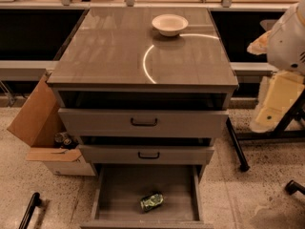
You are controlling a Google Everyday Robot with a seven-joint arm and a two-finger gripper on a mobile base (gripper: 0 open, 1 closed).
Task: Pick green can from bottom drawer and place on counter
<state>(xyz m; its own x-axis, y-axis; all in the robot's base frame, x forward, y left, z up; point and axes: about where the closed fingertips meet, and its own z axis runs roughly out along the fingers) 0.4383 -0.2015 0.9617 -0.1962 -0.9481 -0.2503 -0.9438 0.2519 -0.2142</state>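
Note:
The green can (151,202) lies on its side on the floor of the open bottom drawer (119,194), near the drawer's front middle. The counter (109,51) is the glossy grey-brown cabinet top with a bright curved light reflection. My arm shows as white and cream parts at the right edge, and the gripper (274,106) hangs there beside the cabinet, well above and to the right of the can and apart from it. Nothing is held.
A white bowl (169,25) stands at the back of the counter. The two upper drawers (143,123) with black handles are nearly closed. A cardboard box (38,123) sits left of the cabinet. Black stand legs (236,144) reach across the floor on the right.

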